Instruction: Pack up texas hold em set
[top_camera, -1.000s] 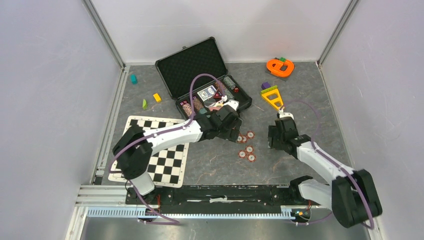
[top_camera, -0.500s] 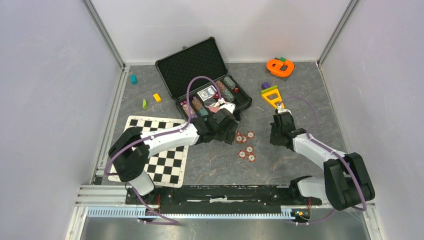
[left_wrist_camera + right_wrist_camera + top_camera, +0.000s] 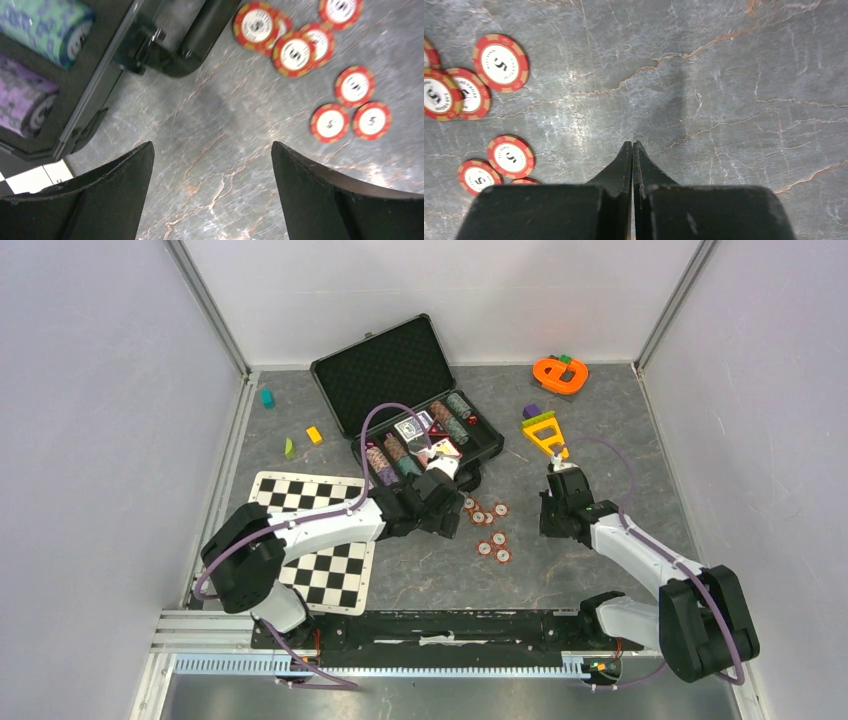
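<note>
Several chips [image 3: 498, 538]: centre frame, between both hands, nearer the left.
Left hand [image 3: 211, 149]: wide open, empty.
Right hand [image 3: 632, 146]: pinched shut, empty.

The black foam-lined briefcase [image 3: 385, 370] lies open, coloured chip stacks [image 3: 386, 460] and card deck [image 3: 413, 427] inside; red-white poker chips [image 3: 498, 538] lie scattered beside it.

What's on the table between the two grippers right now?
Loose red-white chips lie on the table between the open left gripper and the shut right gripper; nothing else. The top view shows it best.
</note>
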Available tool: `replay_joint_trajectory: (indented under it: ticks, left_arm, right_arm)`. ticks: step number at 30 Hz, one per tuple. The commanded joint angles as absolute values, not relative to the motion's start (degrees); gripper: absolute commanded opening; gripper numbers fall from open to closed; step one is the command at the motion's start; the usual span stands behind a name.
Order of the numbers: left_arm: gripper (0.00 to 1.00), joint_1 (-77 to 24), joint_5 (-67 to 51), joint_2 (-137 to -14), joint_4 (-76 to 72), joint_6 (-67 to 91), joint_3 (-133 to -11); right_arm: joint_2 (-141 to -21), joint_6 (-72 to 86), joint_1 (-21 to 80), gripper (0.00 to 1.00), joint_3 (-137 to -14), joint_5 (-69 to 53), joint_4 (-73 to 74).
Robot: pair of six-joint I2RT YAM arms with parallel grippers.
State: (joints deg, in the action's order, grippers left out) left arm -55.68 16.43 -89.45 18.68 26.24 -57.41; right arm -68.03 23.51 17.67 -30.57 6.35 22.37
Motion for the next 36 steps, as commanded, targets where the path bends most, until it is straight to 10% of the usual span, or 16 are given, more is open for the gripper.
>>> replay_joint_trajectory:
  ticks: [1, 36]
  left_arm:
    - [0.92, -55.29, 17.94, -86.18, 16.64, 26.8, -54.98]
    - [0.9, -57.5, 10.93, -90.87, 12.23, 35.36, -59.38]
  right_arm:
    - [-64.92, 20.01, 18.02, 0.0, -30.67, 5.02, 20.83]
    - [-54.41, 15.89, 17.97, 0.0, -22.24, -13.37, 8.55]
